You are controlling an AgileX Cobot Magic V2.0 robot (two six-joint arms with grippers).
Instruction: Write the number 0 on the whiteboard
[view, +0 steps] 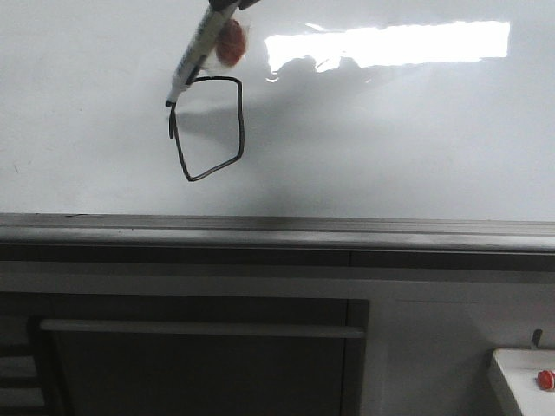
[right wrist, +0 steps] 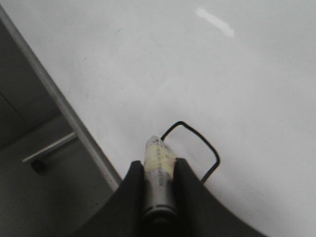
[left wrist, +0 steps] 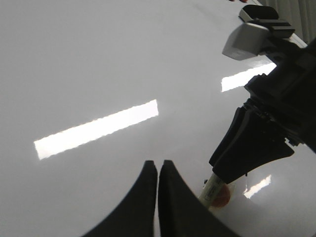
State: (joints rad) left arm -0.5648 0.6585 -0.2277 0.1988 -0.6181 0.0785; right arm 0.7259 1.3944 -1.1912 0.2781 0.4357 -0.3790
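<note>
The whiteboard (view: 390, 130) fills the front view, glossy white with a bright reflection. On it is the number 0 (view: 211, 130), a thin black boxy loop that narrows to a point below. A black-tipped marker (view: 192, 59) slants down from the top edge, and its tip rests at the loop's upper left corner. In the right wrist view my right gripper (right wrist: 159, 164) is shut on the marker (right wrist: 159, 158), with the number 0 (right wrist: 197, 143) just beyond. My left gripper (left wrist: 158, 166) is shut on nothing and hangs near the board beside the right arm (left wrist: 276, 113).
A grey metal rail (view: 277, 232) runs along the board's lower edge, with dark cabinet fronts below it. A small white box (view: 520, 386) with a red knob (view: 545, 379) sits at the lower right. A round orange-red piece (view: 230, 42) sits on the marker.
</note>
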